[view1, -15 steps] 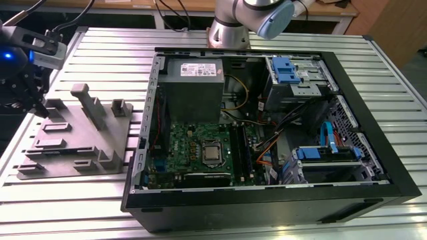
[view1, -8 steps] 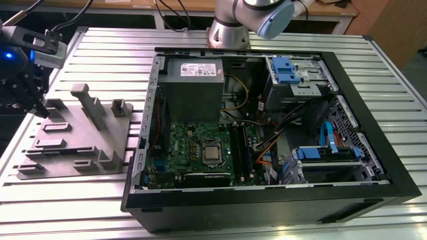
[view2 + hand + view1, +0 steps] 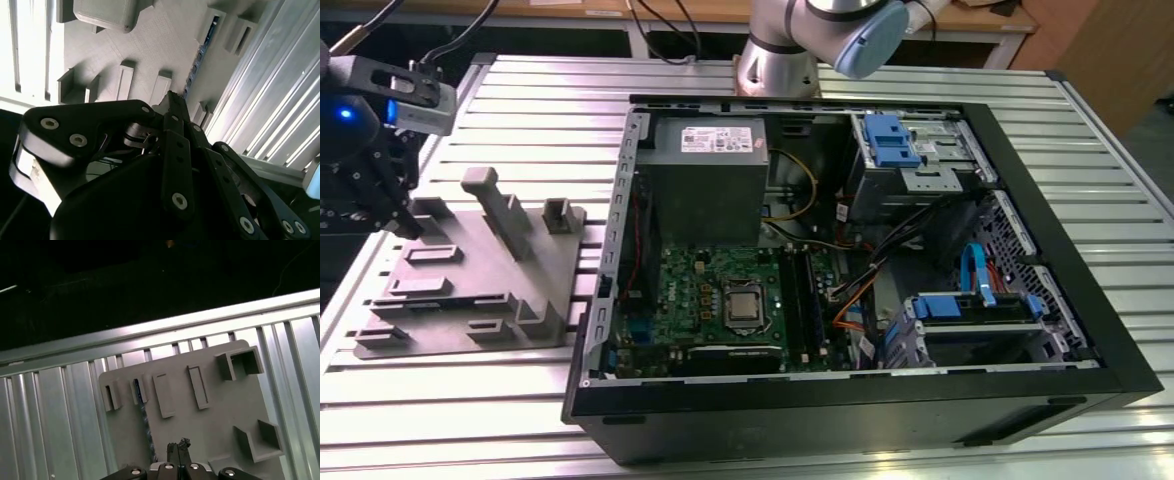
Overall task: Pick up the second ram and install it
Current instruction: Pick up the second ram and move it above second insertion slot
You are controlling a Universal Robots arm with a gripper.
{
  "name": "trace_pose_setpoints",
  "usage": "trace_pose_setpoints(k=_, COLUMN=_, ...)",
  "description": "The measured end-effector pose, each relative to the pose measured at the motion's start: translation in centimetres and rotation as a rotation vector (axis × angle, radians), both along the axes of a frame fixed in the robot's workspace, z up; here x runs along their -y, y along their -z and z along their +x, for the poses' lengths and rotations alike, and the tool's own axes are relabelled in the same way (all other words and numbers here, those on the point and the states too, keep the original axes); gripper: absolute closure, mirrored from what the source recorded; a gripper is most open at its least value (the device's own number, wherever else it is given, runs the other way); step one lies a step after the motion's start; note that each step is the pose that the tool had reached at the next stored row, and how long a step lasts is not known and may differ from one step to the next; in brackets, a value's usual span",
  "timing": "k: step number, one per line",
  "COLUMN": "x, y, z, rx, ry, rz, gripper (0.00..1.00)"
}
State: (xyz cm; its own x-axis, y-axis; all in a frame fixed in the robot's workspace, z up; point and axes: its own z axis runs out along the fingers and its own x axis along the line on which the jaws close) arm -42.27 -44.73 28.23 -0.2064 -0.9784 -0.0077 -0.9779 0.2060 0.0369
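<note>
second ram [image 3: 145,427], thin dark memory stick edge-up in grey plastic fixture block [image 3: 220,410]: light, stiff, fragile; pinch flat faces. hand [image 3: 179,445] closed, empty, beside.

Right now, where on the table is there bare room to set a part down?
In the exterior view, bare table slats lie between the fixture block and the near edge, and between it and the far edge. Crowded: the computer case, full of cables, and the block's end under the gripper.

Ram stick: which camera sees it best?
First wrist view: the second ram is a long dark strip on the grey fixture block. The second wrist view catches a thin sliver; in the exterior view it is too small to tell.
</note>
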Motion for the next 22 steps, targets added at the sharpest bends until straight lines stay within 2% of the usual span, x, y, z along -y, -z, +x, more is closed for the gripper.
trace_pose_setpoints(k=7, x=0.04, y=0.48, z=0.0, rx=0.0047, ry=-0.091, rz=-0.0001, gripper=0.90)
trace_pose_setpoints(k=14, x=0.11, y=0.97, z=0.0, rx=0.0145, ry=-0.166, rz=-0.0003, gripper=0.90)
trace_pose_setpoints(k=22, x=0.35, y=1.39, z=0.0, rx=0.0151, ry=-0.243, rz=0.0002, gripper=0.90)
